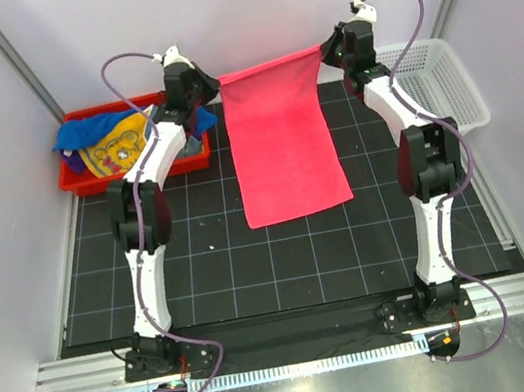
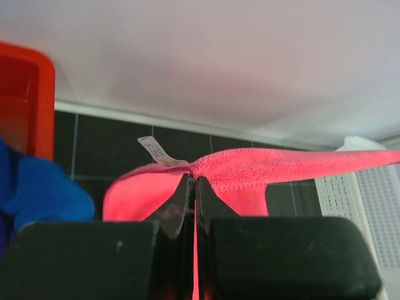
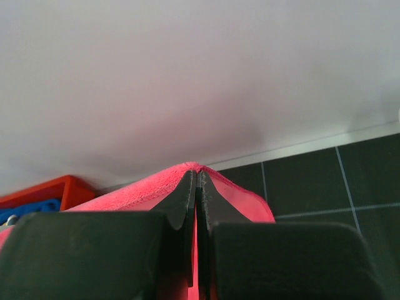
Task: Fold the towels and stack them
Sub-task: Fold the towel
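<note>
A hot pink towel point(image 1: 281, 142) hangs stretched between my two grippers at the back of the table, its lower end lying on the black mat. My left gripper point(image 1: 212, 87) is shut on its left top corner; in the left wrist view the gripper point(image 2: 194, 180) pinches the pink cloth point(image 2: 281, 165) beside a white label point(image 2: 153, 150). My right gripper point(image 1: 326, 51) is shut on the right top corner; in the right wrist view the gripper point(image 3: 197, 175) clamps the pink edge point(image 3: 137, 194). More towels, blue point(image 1: 88, 131) and yellow-orange point(image 1: 121, 145), lie in the red bin.
The red plastic bin point(image 1: 86, 178) stands at the back left, also showing in the left wrist view point(image 2: 28, 100). A white mesh basket point(image 1: 445, 82) stands at the back right. The black gridded mat point(image 1: 255, 268) covers the table. White walls close in at the back and sides.
</note>
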{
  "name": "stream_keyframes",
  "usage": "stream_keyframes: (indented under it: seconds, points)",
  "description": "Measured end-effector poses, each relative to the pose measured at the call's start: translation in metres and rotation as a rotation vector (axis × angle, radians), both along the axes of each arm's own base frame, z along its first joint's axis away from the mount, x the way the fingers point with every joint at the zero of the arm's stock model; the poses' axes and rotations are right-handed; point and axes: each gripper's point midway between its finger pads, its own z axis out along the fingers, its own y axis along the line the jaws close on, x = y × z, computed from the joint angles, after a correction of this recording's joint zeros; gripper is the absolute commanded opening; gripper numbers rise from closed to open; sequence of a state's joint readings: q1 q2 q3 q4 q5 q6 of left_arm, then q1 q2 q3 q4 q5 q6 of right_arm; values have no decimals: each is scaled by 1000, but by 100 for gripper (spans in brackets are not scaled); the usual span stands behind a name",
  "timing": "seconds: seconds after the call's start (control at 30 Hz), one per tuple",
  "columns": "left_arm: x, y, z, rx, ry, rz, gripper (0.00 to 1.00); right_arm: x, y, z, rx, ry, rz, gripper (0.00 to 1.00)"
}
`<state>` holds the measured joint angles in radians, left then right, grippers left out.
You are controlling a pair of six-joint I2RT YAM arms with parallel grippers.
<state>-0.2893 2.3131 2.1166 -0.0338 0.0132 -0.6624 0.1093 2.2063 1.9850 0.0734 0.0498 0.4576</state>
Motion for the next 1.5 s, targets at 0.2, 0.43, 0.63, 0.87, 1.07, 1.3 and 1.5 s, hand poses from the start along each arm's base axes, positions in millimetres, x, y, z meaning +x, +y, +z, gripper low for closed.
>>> stream_keyframes:
  seconds: [0.2,0.43,0.63,0.87,1.07,1.3,1.5]
  points:
    - [-38,4,23,-25,13,-27,0,-38,1,16,52,19,9,1]
    - [-89,8,53,-72,5,-74,0,-89,1,28,102,52,24,1]
    - [-123,7,9,-78,117,-110,0,-123,1,-8,113,177,25,1]
    - [-149,0,-42,-62,241,-133,0,-151,-3,-31,105,281,16,1]
    - [-148,-3,-21,-68,212,-138,0,-155,-6,-6,100,264,15,1]
    - [-134,-9,42,-88,97,-149,0,-144,-14,54,106,151,11,1]
    - [-135,-9,46,-70,98,-154,0,-143,-13,71,102,123,24,1]
